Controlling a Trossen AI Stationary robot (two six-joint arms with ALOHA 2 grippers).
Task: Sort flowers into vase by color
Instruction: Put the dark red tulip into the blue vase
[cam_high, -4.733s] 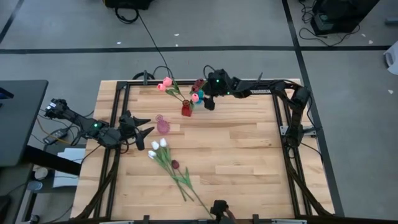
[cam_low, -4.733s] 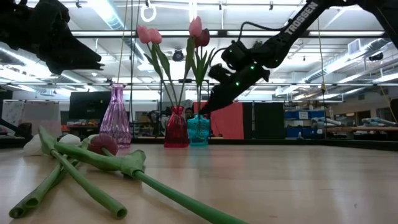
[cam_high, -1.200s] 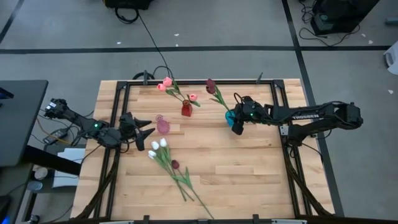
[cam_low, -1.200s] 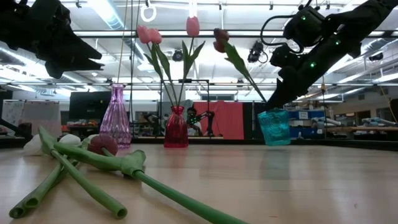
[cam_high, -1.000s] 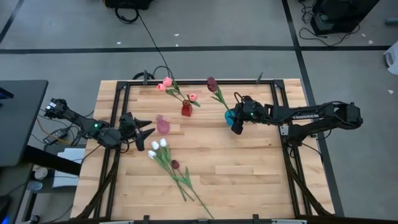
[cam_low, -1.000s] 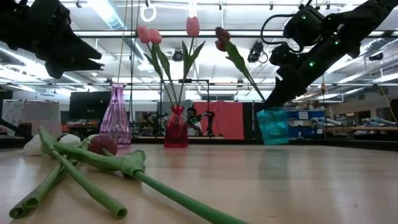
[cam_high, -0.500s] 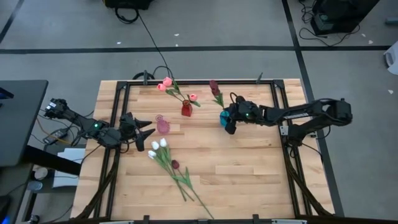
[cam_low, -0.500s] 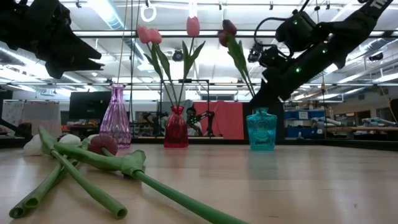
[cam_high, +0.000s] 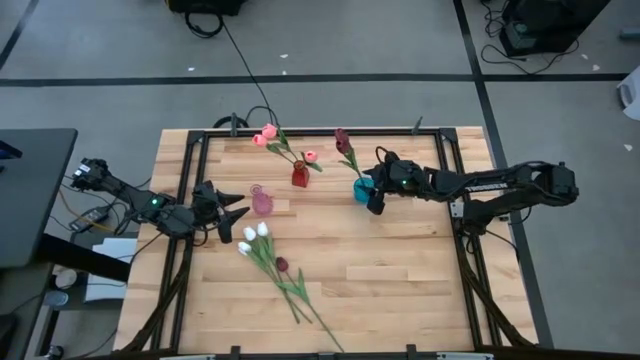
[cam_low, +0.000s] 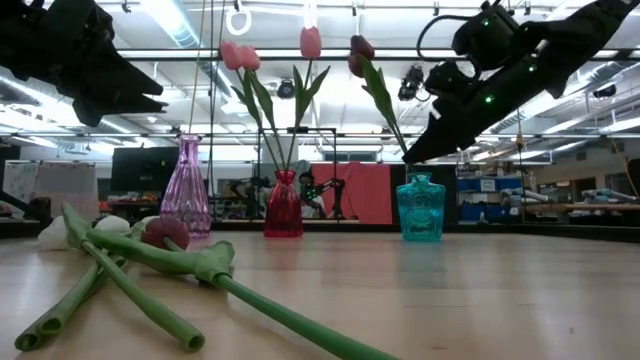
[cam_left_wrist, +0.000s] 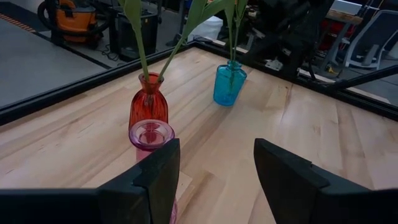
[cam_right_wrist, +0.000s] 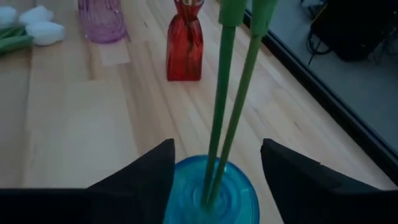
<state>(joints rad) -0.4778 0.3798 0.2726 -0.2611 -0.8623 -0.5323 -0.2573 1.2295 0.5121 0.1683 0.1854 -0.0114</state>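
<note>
High view, L to R: left gripper (cam_high: 232, 211) hovered near table's (cam_high: 400, 270) left edge, fingers spread wide, nothing held. Just beside it stood a clear pink glass vase (cam_high: 262, 203), empty. Below that, loose white and maroon artificial tulips (cam_high: 272, 258) lay flat on the wood. Red glass vase (cam_high: 299, 177) held pink tulips (cam_high: 268, 134). Teal glass vase (cam_high: 360, 189) stood upright w/ two maroon tulips (cam_high: 343, 140) inside. Right gripper (cam_high: 375, 196) sat above the teal vase, fingers parted either side, not pinching the stems.

Three vases: pink (cam_high: 262, 203), red (cam_high: 299, 177), blue (cam_high: 360, 189). Two arms. Flowers: five in vases, others lying loose.
</note>
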